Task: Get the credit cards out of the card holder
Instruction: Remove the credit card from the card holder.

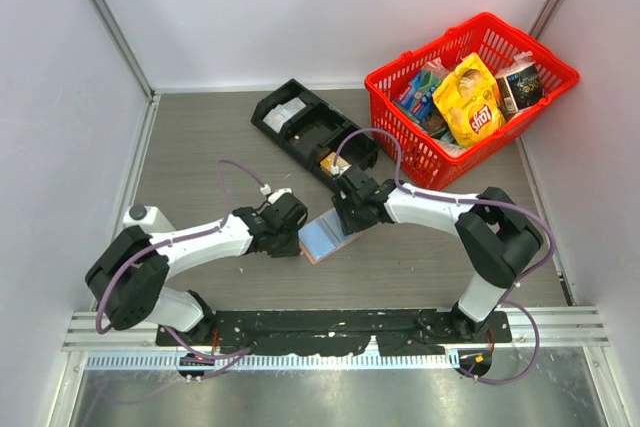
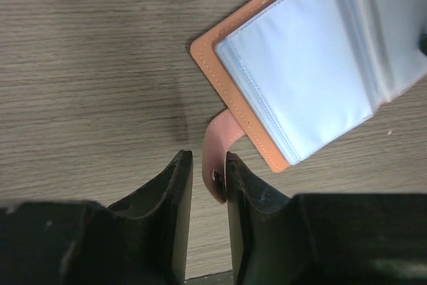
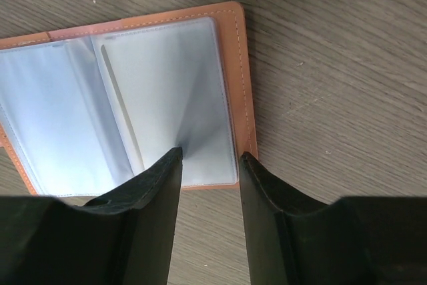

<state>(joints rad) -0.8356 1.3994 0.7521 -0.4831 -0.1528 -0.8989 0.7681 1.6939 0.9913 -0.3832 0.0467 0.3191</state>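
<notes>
The card holder lay open on the table, between the two arms, its pale blue panels facing up. The left tool had its jaws a little apart around the tab, which touched only one jaw. The right tool stood with jaws apart, straddling the holder's edge over one panel. It hadn't gripped anything yet.

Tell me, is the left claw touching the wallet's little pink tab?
Touching. The left wrist view shows the tab of the card holder between the left gripper's fingers, its snap end against one finger, a gap to the other.
</notes>
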